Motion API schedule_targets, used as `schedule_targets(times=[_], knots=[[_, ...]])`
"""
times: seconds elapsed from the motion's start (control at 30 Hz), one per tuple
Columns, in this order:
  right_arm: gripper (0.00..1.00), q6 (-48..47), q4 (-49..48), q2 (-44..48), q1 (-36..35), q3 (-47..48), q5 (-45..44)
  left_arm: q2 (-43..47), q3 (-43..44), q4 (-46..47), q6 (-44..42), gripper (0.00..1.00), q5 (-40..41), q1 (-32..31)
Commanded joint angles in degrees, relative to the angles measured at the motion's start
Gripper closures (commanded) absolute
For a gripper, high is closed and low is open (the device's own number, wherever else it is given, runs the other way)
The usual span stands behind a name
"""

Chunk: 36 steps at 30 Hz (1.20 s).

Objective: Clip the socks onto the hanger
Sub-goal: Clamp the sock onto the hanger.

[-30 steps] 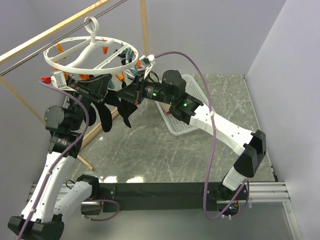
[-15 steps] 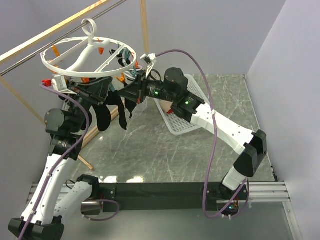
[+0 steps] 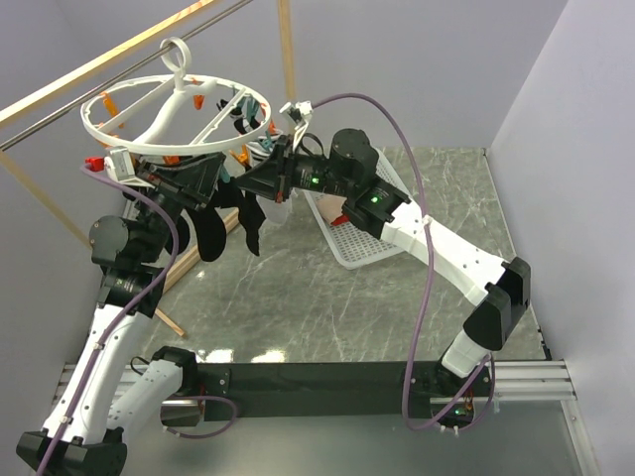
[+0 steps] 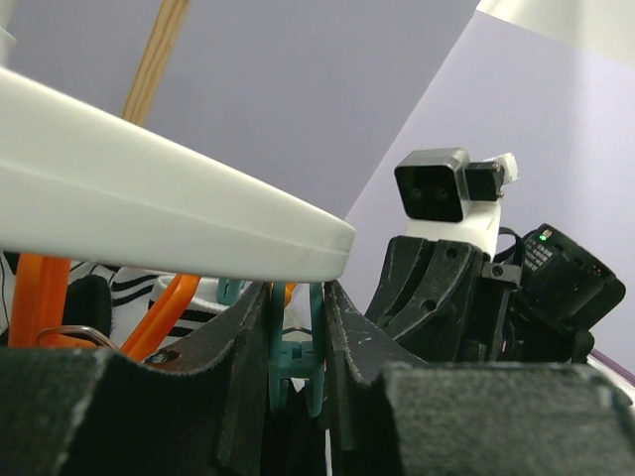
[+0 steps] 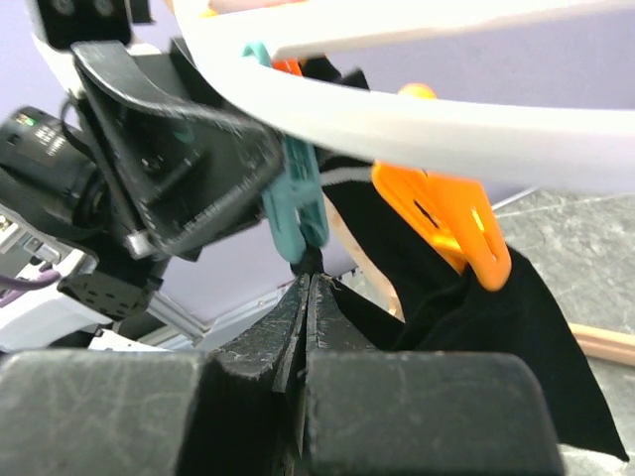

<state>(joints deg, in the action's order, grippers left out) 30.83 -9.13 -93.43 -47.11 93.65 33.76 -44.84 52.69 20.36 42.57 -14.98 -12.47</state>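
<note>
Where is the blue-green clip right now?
The teal clip hangs under the white hanger, left of an orange clip in the right wrist view, with the left gripper closed around it.

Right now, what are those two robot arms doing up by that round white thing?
They're hanging up socks. The left gripper is squeezing a teal clip under the round white hanger. The right gripper is pinching the top of a black sock and holding it right under that clip. The sock doesn't look clipped in yet. More black fabric hangs by an orange clip next to it.
</note>
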Motion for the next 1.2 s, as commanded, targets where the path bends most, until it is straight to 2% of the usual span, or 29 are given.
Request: schedule_targets(times=[0.0, 0.37, 0.7, 1.17], knots=[[1.0, -1.12, -0.46, -0.44, 0.53, 4.7, 1.57, 0.54, -0.04, 5.04, -0.64, 0.96, -2.24, -0.19], [1.0, -2.09, 7.19, -4.04, 0.53, 11.73, 1.57, 1.33, -0.92, 6.27, -1.08, 0.96, -2.77, -0.19], [1.0, -1.12, 2.45, -2.29, 0.53, 8.39, 2.01, 2.13, -2.32, 7.77, -0.56, 0.96, -2.86, -0.27], [1.0, 0.46, 2.0, -1.32, 0.53, 7.08, 2.63, 2.74, -3.2, 8.29, -1.17, 0.95, -0.92, -0.19]])
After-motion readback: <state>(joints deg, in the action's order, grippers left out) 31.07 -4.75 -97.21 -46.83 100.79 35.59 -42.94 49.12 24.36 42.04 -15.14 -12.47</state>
